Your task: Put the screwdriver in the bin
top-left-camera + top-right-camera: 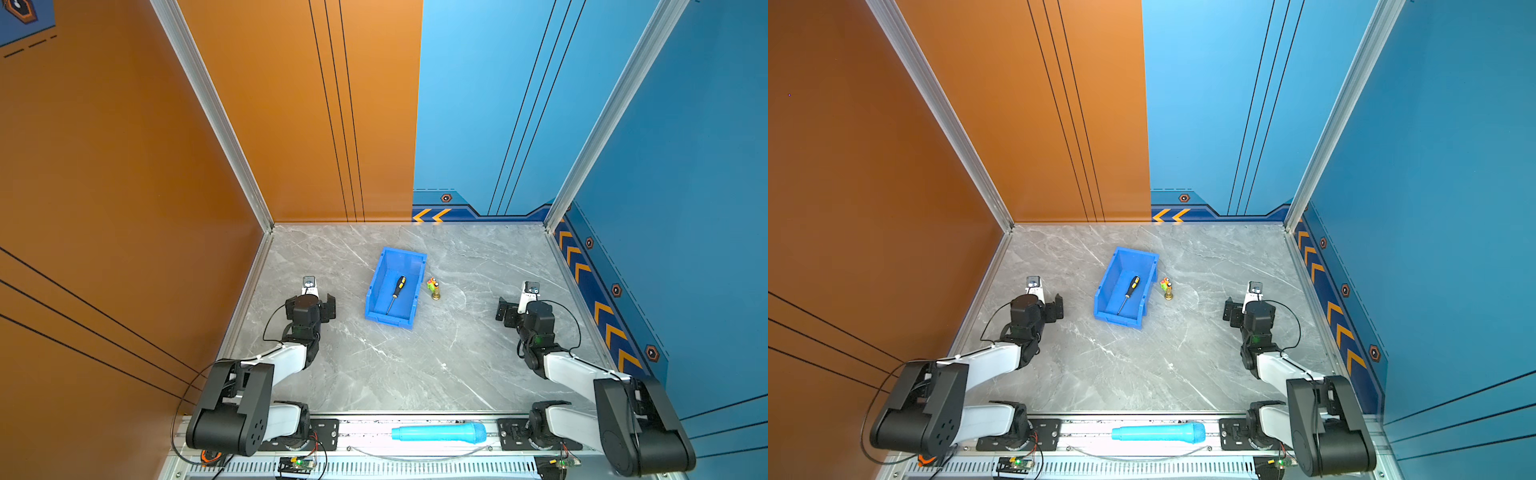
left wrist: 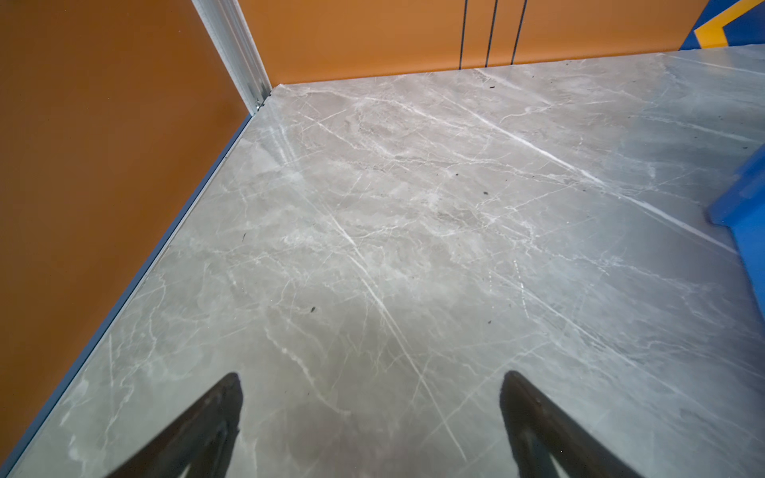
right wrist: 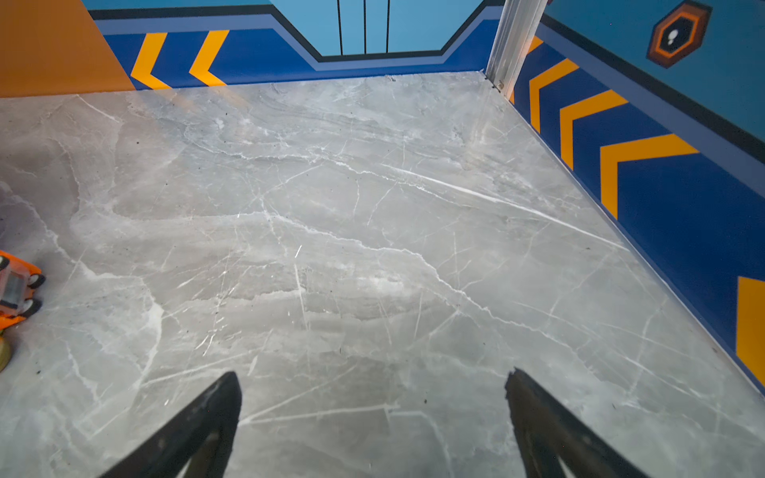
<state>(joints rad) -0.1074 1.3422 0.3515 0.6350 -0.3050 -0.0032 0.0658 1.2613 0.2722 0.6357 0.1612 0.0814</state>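
The screwdriver (image 1: 397, 293) (image 1: 1129, 293), with its black-and-yellow handle and thin dark shaft, lies slanted on the floor of the blue bin (image 1: 376, 286) (image 1: 1105, 289) in both top views. The bin stands mid-table, its lower short side toward the front. My left gripper (image 1: 311, 296) (image 2: 372, 377) hovers to the bin's left, open, with nothing between its fingers; in the left wrist view only a corner of the bin (image 2: 741, 207) shows. Over on the right side of the table, well away from the bin, my right gripper (image 1: 521, 305) (image 3: 373, 374) is open and holds nothing.
A small colourful toy (image 1: 433, 286) (image 3: 12, 289) on a brass base stands just right of the bin. A light-blue microphone-shaped cylinder (image 1: 438, 432) lies on the front rail between the arm bases. Orange and blue walls close in the marble table at left, back and right.
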